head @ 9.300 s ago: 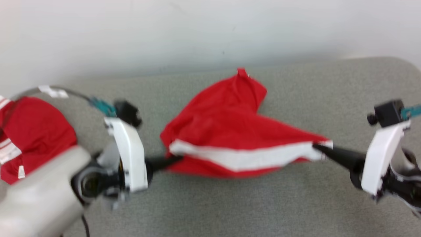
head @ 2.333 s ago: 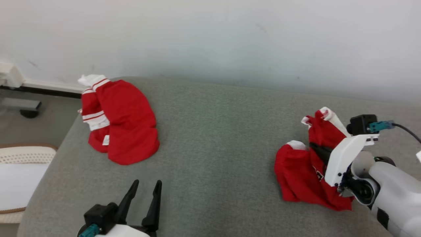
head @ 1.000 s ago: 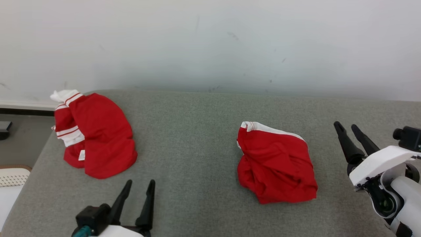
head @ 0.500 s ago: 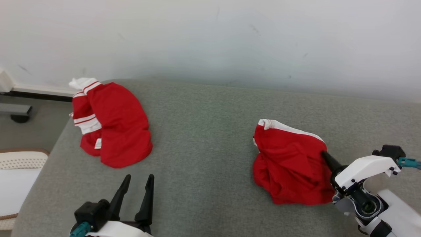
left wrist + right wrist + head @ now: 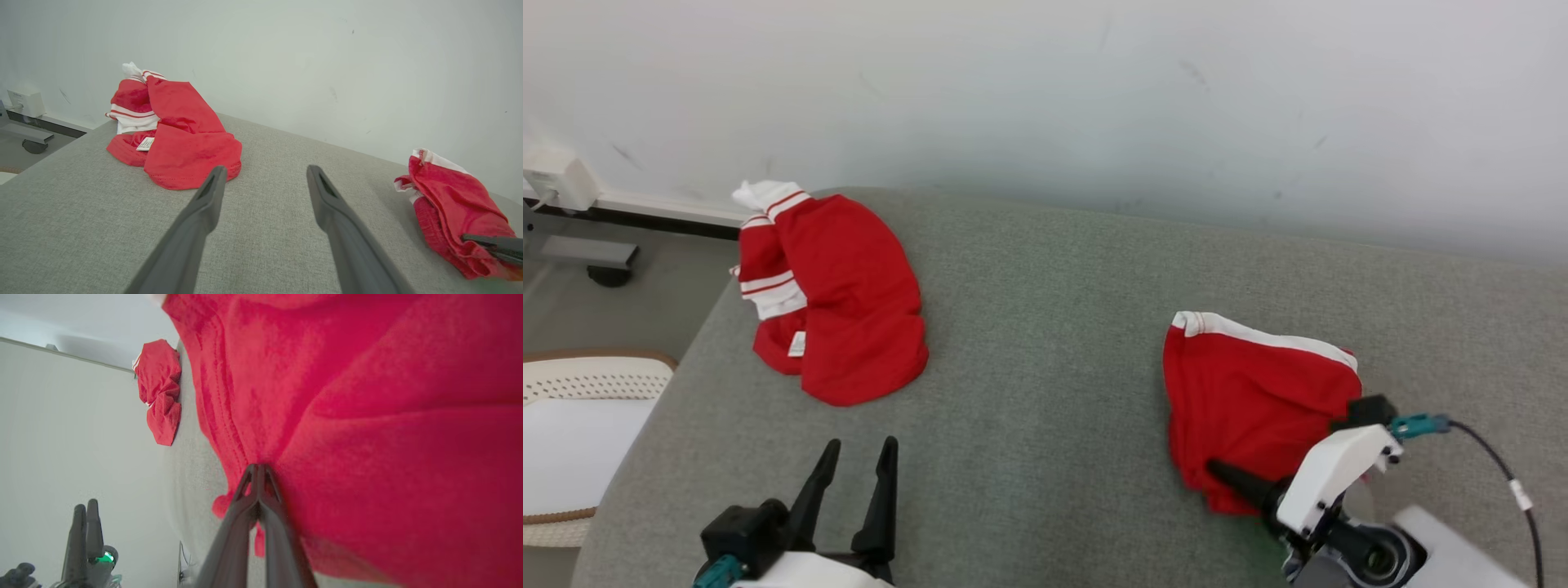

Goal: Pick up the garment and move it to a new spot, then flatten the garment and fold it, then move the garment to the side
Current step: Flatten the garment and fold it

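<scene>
Red garment [image 5: 1258,392] sits folded right of centre on the grey fabric counter [image 5: 1045,327], white wall [image 5: 1045,98] behind, another red pile [image 5: 849,302] far left. The right pincer [image 5: 1217,471], open a second ago, now pinches its near hem; left pincer [image 5: 860,445] gapes wide.

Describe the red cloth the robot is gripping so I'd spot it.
On the grey fabric surface lie two red garments. It is the red garment with one white band, on the robot's right. A dark right hand pinches its near edge; the striped red heap at left lies untouched.
</scene>
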